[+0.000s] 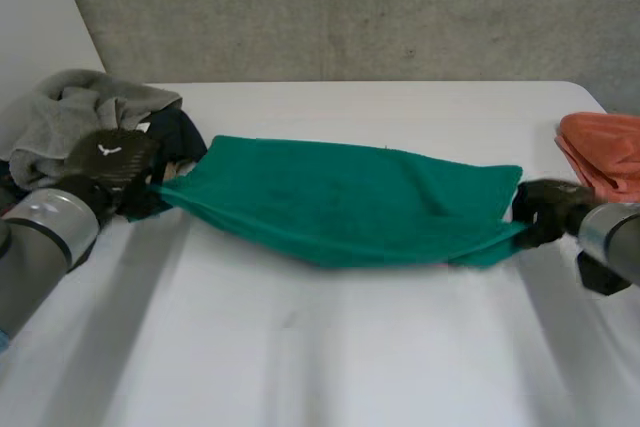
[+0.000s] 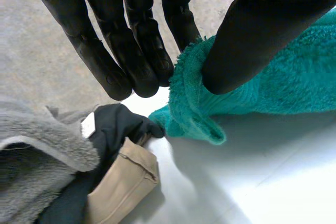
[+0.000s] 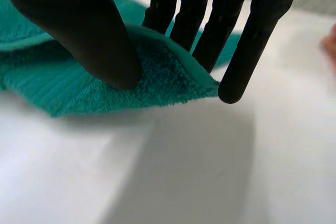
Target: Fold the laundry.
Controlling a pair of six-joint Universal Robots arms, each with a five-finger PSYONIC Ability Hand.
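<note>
A green towel (image 1: pixel 340 202) hangs stretched between my two hands over the middle of the white table (image 1: pixel 330 367), its near edge sagging. My left hand (image 1: pixel 112 162) pinches the towel's left corner (image 2: pixel 194 87) between its thumb (image 2: pixel 252 40) and straight fingers (image 2: pixel 131 61). At the other end, my right hand (image 1: pixel 545 209) grips the towel's right corner (image 3: pixel 173 77) with the thumb (image 3: pixel 89 35) on top and fingers (image 3: pixel 210 24) behind.
A pile of laundry sits at the table's far left: a grey fleece (image 1: pixel 75 112), a dark garment (image 1: pixel 180 137) and a tan piece (image 2: pixel 123 182). An orange cloth (image 1: pixel 605 152) lies at the far right edge. A concrete wall stands behind the table.
</note>
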